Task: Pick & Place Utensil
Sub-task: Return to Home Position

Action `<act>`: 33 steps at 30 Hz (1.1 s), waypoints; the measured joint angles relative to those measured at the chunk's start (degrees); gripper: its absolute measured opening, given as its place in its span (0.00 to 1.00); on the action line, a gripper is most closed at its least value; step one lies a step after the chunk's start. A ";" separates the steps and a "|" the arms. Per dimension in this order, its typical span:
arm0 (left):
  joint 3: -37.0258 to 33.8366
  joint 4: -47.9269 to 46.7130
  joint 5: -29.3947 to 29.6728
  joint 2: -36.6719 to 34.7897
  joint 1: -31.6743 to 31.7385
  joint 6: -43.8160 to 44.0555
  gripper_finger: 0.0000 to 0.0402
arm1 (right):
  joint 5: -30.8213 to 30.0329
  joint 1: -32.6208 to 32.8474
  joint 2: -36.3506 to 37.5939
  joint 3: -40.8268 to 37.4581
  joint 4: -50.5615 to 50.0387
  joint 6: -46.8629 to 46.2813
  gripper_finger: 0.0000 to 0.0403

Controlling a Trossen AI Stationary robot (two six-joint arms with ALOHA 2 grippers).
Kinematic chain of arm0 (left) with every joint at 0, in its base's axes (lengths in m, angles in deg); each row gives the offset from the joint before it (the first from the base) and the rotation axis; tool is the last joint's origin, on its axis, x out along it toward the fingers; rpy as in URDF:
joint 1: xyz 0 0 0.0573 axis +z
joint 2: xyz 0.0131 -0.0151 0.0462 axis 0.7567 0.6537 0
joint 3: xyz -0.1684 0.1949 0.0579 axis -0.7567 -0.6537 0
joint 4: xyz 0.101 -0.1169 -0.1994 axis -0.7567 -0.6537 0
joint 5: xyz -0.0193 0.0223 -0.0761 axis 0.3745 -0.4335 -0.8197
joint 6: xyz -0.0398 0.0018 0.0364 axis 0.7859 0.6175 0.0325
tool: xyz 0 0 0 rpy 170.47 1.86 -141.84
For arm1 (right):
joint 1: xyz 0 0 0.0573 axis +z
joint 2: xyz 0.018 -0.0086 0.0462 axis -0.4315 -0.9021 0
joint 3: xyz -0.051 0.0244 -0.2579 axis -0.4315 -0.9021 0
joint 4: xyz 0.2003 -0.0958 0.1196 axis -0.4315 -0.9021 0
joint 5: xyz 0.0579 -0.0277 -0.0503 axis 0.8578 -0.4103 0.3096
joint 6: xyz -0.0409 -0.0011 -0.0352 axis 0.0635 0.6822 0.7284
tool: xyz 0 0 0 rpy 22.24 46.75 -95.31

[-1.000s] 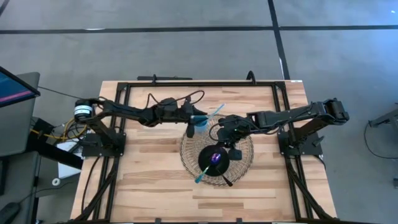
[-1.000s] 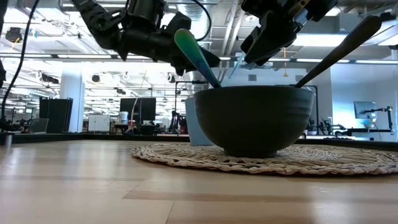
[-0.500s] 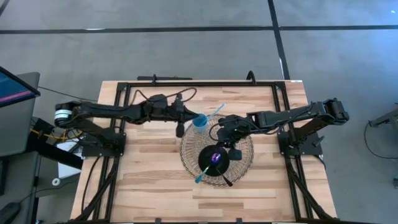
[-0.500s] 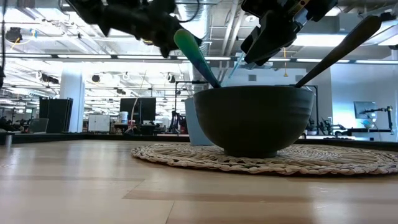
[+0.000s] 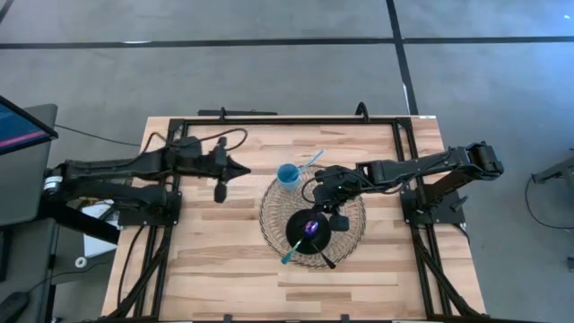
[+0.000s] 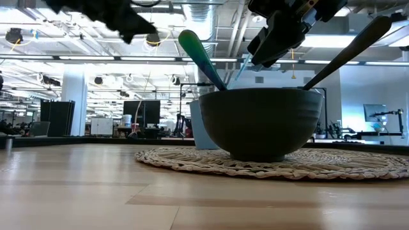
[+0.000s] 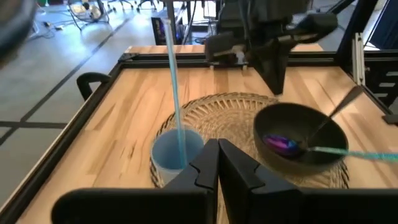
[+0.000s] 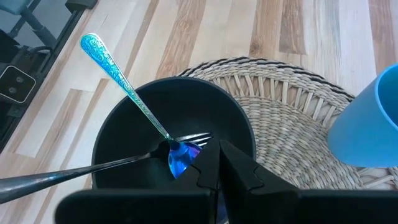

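A dark bowl (image 5: 309, 231) stands on a round woven mat (image 5: 269, 215). In it a blue-handled utensil (image 8: 118, 78) and a dark-handled one (image 8: 74, 169) lean on the rim, heads down. A blue cup (image 5: 287, 175) with a straw (image 7: 173, 74) stands on the mat's far-left part. My right gripper (image 8: 217, 163) hovers shut just above the bowl's far-right rim (image 5: 334, 205), touching nothing. My left gripper (image 5: 242, 168) is shut, well to the cup's left and raised (image 7: 217, 158).
A black metal frame (image 5: 287, 119) runs along the table's far edge and sides. Bare wood lies to the left of and near the mat (image 5: 215, 260). In the low view the right gripper (image 6: 278, 38) hangs over the bowl (image 6: 262, 121).
My left arm has pulled back from the blue cup toward the table's left edge, about a fifth of the table's width. The cup and straw have stayed in place. Bowl and utensils have not moved.
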 joint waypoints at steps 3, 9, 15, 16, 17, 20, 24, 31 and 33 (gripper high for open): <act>-5.26 0.77 0.98 -6.17 -0.01 -0.01 0.02 | 0.00 0.00 0.00 0.00 0.03 0.01 0.00; -14.07 2.20 7.07 -16.65 0.00 0.22 0.02 | 0.00 0.01 0.00 0.00 0.06 0.02 0.00; -20.72 4.78 7.51 -24.40 -0.09 2.39 0.02 | 0.00 0.02 0.00 0.00 0.23 0.02 0.00; -21.49 4.89 7.52 -25.48 -0.09 2.36 0.02 | 0.00 0.02 0.00 0.00 0.29 0.02 0.00; -22.19 5.05 7.52 -26.62 -0.09 2.37 0.02 | 0.01 0.00 0.00 0.01 0.44 0.02 0.00; -24.56 7.72 7.52 -29.84 -0.09 2.52 0.02 | 0.00 0.02 0.00 0.00 1.32 0.02 0.00; -28.35 10.76 7.52 -33.59 -0.07 2.67 0.02 | 0.02 -0.01 0.00 0.00 3.33 0.00 0.00; -35.70 14.16 7.52 -38.80 -0.04 4.12 0.02 | 0.01 0.00 0.02 0.02 3.49 -0.35 0.00; -37.54 16.50 7.54 -39.66 -0.04 4.10 0.02 | 0.02 -0.01 0.02 0.02 3.51 -0.35 0.00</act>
